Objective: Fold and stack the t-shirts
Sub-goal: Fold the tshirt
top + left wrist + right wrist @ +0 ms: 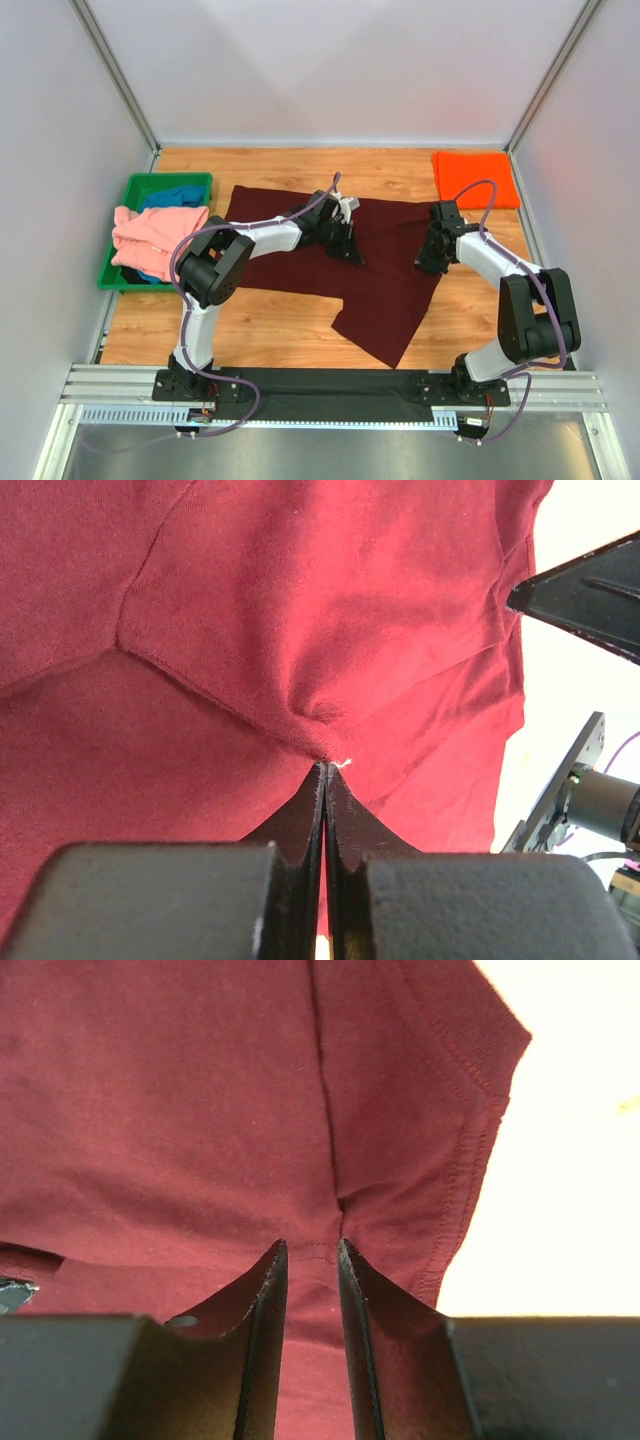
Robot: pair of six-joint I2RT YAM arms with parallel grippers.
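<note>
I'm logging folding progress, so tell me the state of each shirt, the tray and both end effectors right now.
Maroon t-shirt: spread out, unfolded, gripped once.
Orange t-shirt: folded, far right corner.
Salmon-pink t-shirt: crumpled, draped over tray.
Blue t-shirt: crumpled in tray.
Green tray: holds two shirts.
Left end effector: shut on maroon t-shirt.
Right end effector: part open over maroon t-shirt.

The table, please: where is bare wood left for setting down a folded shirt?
Near left, between the maroon shirt and the base rail; the far strip between green tray and orange shirt. Crowded: the middle, where left claw pinches it and right claw is part open over it, and the tray, heaped with shirts.
</note>
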